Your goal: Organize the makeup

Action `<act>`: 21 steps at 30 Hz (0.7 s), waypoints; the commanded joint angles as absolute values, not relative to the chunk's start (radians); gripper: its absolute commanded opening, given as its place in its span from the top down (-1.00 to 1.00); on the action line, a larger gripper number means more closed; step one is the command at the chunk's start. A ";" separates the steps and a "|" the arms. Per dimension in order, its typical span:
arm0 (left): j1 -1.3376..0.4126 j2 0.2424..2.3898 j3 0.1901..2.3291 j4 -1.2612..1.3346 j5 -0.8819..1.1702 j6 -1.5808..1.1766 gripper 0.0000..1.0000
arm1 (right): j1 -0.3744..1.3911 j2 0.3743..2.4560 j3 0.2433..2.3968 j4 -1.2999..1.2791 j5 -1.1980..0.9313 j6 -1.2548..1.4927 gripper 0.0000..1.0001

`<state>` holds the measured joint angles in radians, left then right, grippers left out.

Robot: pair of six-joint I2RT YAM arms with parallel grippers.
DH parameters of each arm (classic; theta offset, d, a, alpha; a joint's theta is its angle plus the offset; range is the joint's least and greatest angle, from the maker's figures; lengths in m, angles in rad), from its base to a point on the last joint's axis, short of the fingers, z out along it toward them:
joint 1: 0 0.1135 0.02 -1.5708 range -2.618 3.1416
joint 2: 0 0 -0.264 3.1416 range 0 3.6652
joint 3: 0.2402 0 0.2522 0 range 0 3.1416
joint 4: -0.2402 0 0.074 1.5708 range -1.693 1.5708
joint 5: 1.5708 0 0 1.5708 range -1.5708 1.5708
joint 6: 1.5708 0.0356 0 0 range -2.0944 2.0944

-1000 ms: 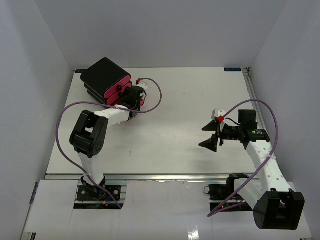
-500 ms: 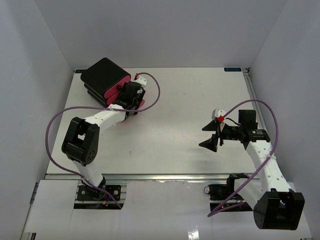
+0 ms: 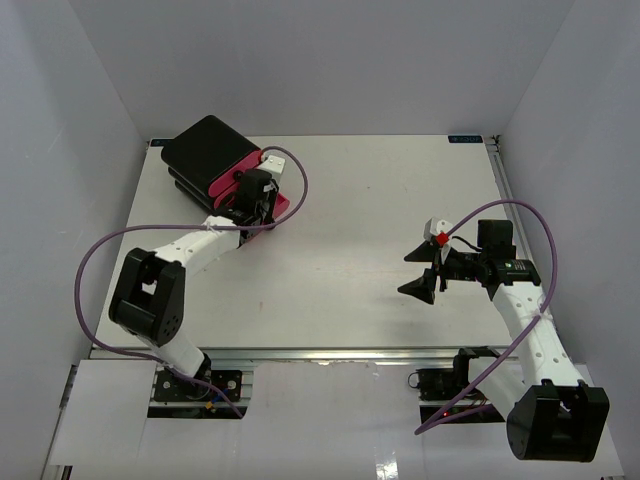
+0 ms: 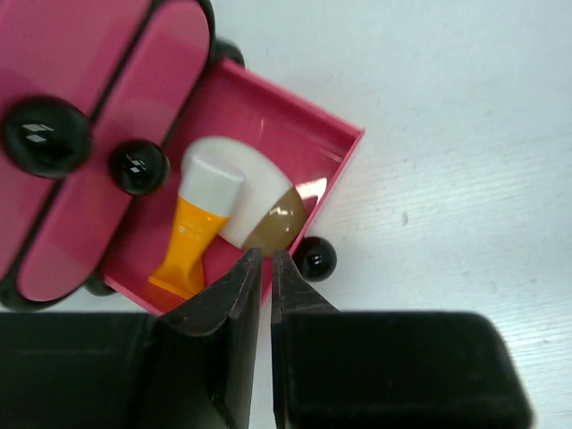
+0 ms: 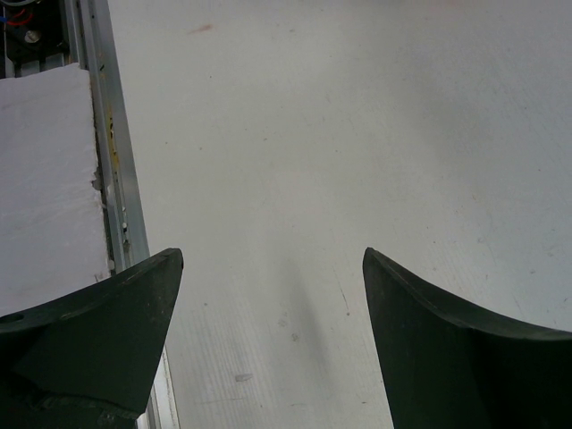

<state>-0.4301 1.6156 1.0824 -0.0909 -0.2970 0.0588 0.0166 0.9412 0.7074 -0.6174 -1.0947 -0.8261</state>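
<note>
At the far left, in the open pink plastic drawer (image 4: 335,147), your white-capped orange tube (image 4: 192,241) touching a brown-tipped white oval puff (image 4: 255,192), left gripper (image 4: 265,268) fingers pressed together over the drawer's rim, right gripper (image 5: 271,259) spread wide.

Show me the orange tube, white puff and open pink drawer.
orange tube (image 4: 188,250), left wrist view, orange body.
white puff (image 4: 255,174), left wrist view, white upper part.
open pink drawer (image 4: 295,134), left wrist view, bare floor.

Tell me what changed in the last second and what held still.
The left gripper edged left toward the black box, its elbow swinging left, and closed empty by the front edge of the open drawer holding the orange tube and white puff. The right gripper stayed open, unmoved; the box stayed put.
</note>
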 commanded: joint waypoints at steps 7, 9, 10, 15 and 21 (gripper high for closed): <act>-0.370 1.779 1.143 -0.075 -0.324 0.068 0.59 | 0.012 0.925 0.700 -0.595 -1.116 -0.834 -0.76; -0.369 1.797 1.151 -0.068 -0.331 0.074 0.59 | 0.012 0.927 0.699 -0.594 -1.114 -0.834 -0.76; -0.368 1.805 1.155 -0.063 -0.334 0.077 0.59 | 0.012 0.928 0.699 -0.594 -1.114 -0.835 -0.76; -0.364 1.827 1.163 -0.037 -0.364 0.097 0.59 | 0.012 0.936 0.699 -0.595 -1.114 -0.836 -0.76; -0.339 1.868 1.178 -0.008 -0.446 0.118 0.59 | 0.012 0.942 0.699 -0.595 -1.111 -0.838 -0.76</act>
<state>-0.3650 1.8434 1.1348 -0.0447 -0.3804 0.0980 0.0151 0.9371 0.7048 -0.6178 -1.0946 -0.8261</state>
